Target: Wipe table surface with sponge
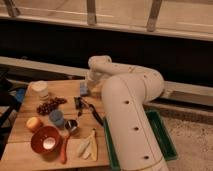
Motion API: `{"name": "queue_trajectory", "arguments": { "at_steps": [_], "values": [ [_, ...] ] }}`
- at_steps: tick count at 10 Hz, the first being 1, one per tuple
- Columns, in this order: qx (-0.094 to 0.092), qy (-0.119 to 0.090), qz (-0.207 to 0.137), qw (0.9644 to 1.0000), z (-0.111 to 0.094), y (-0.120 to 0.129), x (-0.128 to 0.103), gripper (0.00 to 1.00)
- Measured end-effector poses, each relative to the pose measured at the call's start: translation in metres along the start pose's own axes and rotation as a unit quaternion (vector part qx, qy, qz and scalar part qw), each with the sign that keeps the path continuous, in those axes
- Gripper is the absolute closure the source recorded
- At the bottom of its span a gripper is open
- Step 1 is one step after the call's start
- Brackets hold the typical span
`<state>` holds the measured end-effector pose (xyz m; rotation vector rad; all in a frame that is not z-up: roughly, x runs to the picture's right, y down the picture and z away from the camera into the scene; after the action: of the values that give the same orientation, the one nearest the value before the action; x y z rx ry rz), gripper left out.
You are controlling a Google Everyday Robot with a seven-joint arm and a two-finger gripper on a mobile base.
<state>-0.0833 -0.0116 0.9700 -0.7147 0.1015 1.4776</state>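
Nearest of all, a round orange bowl (45, 139) sits at the near left of the light-brown wooden plank table surface (30, 152), with pale banana-like pieces (88, 146) to its right. Beyond them stand a small round blue cup (56, 118), a small metal cup (71, 126) and an orange fruit (34, 123). Right of the table lies a green plastic tray (162, 137), partly behind the big white arm (131, 120), which rises from near right, bends at a bulky elbow and reaches left and down over the table's far part. Further back are dark grapes (50, 105) and a white round container (40, 89). The gripper (87, 86) hangs at the far middle, right at the small blue-grey rectangular sponge (84, 90).
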Motion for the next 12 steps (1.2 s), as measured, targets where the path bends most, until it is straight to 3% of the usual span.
{"name": "queue_trajectory", "arguments": {
  "at_steps": [3, 6, 9, 12],
  "values": [
    [-0.009, -0.019, -0.002, 0.9998, -0.005, -0.003, -0.013, 1.00],
    [-0.026, -0.031, -0.018, 0.9990, 0.009, 0.028, -0.050, 1.00],
    [-0.034, -0.018, -0.046, 0.9982, 0.033, 0.068, -0.068, 1.00],
    [-0.026, 0.016, -0.068, 0.9972, 0.049, 0.085, -0.046, 1.00]
  ]
}}
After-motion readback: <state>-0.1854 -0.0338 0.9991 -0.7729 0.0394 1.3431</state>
